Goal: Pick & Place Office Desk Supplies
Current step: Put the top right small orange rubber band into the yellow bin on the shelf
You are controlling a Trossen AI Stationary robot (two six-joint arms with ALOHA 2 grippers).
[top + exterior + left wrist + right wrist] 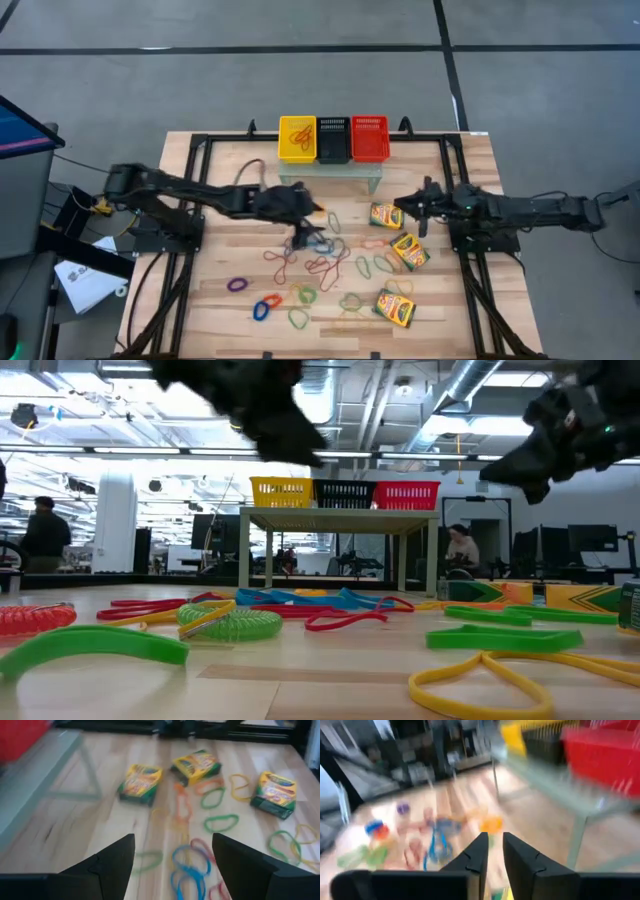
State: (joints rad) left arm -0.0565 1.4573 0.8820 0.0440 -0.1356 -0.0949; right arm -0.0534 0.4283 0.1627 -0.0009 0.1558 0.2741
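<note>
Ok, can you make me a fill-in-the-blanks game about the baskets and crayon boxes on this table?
1. The three mesh baskets stand in a row on a small shelf: yellow basket, then ____, then red basket.
2. The only basket with rubber bands in it is the ____ one.
3. The number of crayon boxes lying on the table is ____.
4. The left gripper has its jaws partly ____.

Missing words: black; yellow; three; open

The right wrist view smears the rubber bands (435, 837) — loops indistinct — and red basket (605, 755).
</note>
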